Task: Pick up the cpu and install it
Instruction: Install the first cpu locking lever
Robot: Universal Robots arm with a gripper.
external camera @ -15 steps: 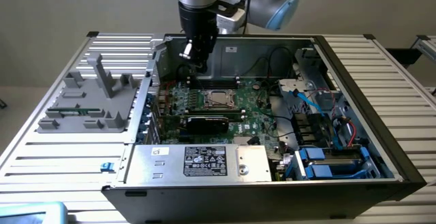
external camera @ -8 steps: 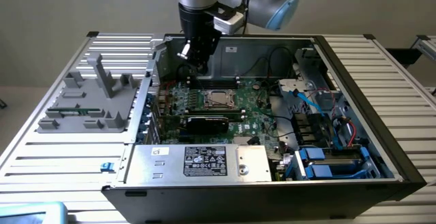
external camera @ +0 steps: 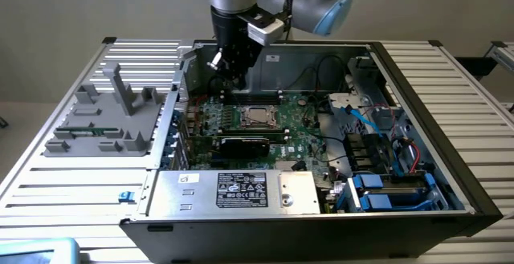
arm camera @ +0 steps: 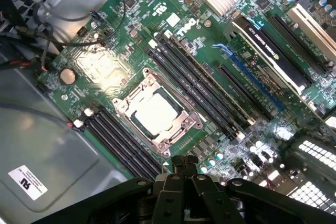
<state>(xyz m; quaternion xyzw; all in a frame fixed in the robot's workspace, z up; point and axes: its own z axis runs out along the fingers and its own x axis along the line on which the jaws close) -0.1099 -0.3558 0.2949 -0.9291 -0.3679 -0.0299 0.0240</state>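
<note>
The cpu [external camera: 257, 116] [arm camera: 155, 112], a shiny silver square, lies flat inside the metal-framed socket [arm camera: 185, 128] in the middle of the green motherboard [external camera: 297, 138]. My gripper [external camera: 235, 82] [arm camera: 182, 167] hangs above the board, a little behind the socket and towards the exterior view's left. Its black fingers [arm camera: 176, 174] are shut together with nothing between them. A gap of air separates the fingertips from the cpu.
The open computer case [external camera: 418, 95] stands on a slatted table. A silver power supply box with a white label [external camera: 233, 192] fills the front. A black card [external camera: 245, 145], memory slots [arm camera: 194, 85], cables [external camera: 362, 116] and blue-tabbed drive bays [external camera: 386, 193] surround the socket. A grey fixture [external camera: 105, 122] sits outside.
</note>
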